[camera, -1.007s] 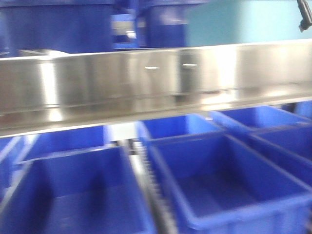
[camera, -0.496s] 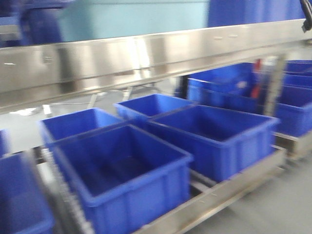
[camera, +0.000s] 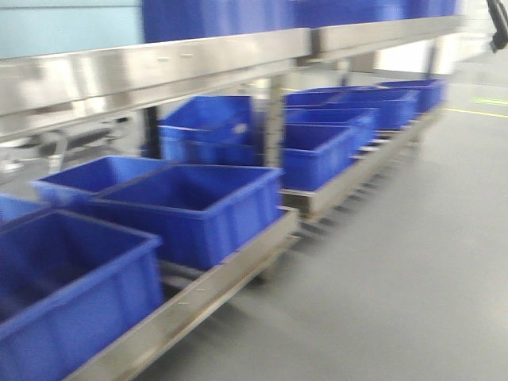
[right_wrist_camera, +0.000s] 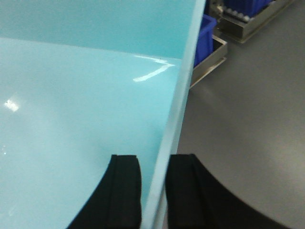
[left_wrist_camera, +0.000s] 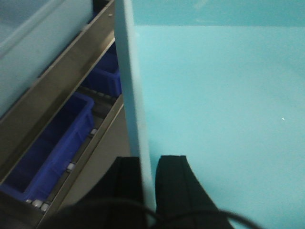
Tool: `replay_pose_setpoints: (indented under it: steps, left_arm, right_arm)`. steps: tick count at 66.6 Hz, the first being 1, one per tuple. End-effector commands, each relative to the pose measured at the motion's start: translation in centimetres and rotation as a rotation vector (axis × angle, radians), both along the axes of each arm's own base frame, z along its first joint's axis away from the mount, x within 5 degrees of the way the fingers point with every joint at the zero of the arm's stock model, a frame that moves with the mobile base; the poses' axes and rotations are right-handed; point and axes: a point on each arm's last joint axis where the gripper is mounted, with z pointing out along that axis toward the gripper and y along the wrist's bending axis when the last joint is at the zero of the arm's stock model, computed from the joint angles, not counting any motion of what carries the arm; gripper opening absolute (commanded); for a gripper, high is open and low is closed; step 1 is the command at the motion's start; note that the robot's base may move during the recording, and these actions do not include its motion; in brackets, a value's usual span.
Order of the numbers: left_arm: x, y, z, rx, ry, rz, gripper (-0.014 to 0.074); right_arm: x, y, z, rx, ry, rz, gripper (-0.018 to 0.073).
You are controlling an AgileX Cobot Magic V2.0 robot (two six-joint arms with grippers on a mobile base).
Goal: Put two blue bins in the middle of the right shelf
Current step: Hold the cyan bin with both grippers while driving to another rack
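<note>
- Bins [camera: 190, 210] sit in a row on the low roller level of the shelf [camera: 159, 67]. A light-blue bin is held between both grippers, so one move looks to be under way.
- The front view is smeared, so edges are hard to place. A reach judged from a view like this could land on a rim or a neighbouring bin instead of a wall.
- The bins stand close together, some touching. Fingers going down between two may wedge, or drag the wrong one along.
- The steel rail hangs low over the row. A bin lifted straight up could strike it, so I judge it has to come outward first.
- A bin is wide. Taken by one wall only, it would likely tip, so each arm needs a side.
- Left gripper [left_wrist_camera: 148, 164]: the fingers stand a little apart with the pale edge of the light-blue bin [left_wrist_camera: 214, 95] showing in the gap. They pinch it. Another bin [left_wrist_camera: 52, 152] lies well off to its left, down on the rollers.
- Right gripper [right_wrist_camera: 153, 164]: the same posture over the held bin's other edge, and it grips too. The nearest other bin [right_wrist_camera: 205, 33] is well apart, beyond the floor [right_wrist_camera: 248, 119].
</note>
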Motion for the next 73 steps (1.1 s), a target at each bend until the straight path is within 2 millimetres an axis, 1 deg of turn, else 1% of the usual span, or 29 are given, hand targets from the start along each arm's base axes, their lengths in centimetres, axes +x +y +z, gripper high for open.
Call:
replay_pose_setpoints:
  steps: [1,73]
  left_arm:
    - [-0.79,-0.31,1.00,-0.044,-0.039,-0.029,-0.0111]
    - [-0.79,-0.31,1.00,-0.044,-0.039,-0.029,-0.0111]
  right_arm:
    - [0.40,-0.67,0.61,-0.017,-0.066,-0.044,-0.0154]
    - [0.40,-0.67,0.61,-0.017,-0.066,-0.044,-0.0154]
